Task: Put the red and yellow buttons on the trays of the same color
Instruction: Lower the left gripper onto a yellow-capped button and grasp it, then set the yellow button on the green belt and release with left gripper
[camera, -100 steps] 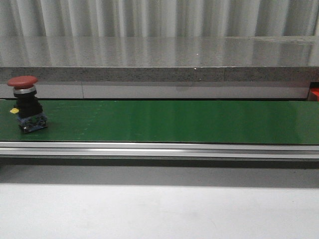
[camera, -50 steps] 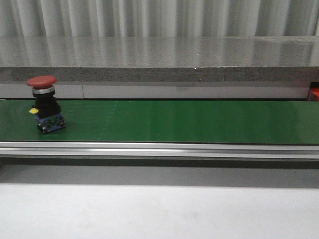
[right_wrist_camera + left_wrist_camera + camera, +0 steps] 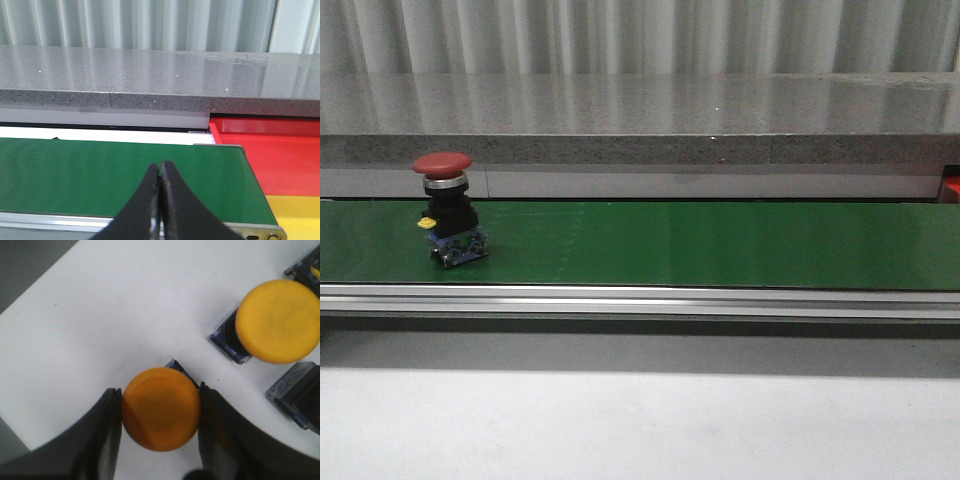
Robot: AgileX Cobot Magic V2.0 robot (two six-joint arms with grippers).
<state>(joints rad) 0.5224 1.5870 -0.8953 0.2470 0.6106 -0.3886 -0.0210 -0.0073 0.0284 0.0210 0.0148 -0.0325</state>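
A red mushroom button [image 3: 446,200] with a black body stands upright on the green conveyor belt [image 3: 720,245] at its left part. Neither gripper shows in the front view. In the left wrist view my left gripper [image 3: 160,389] is shut on the cap of a yellow button [image 3: 161,409] that stands on a white surface, one finger against each side. My right gripper [image 3: 160,167] is shut and empty, in front of the belt's right end [image 3: 100,180]. A red tray [image 3: 280,150] and a yellow tray [image 3: 295,210] lie just beyond that end.
A second yellow button [image 3: 279,321] stands close beside the held one, with more button bodies [image 3: 297,400] around it. A grey stone ledge [image 3: 640,110] runs behind the belt. An aluminium rail [image 3: 640,300] edges the belt's front.
The red button has travelled to the right along the belt, still upright.
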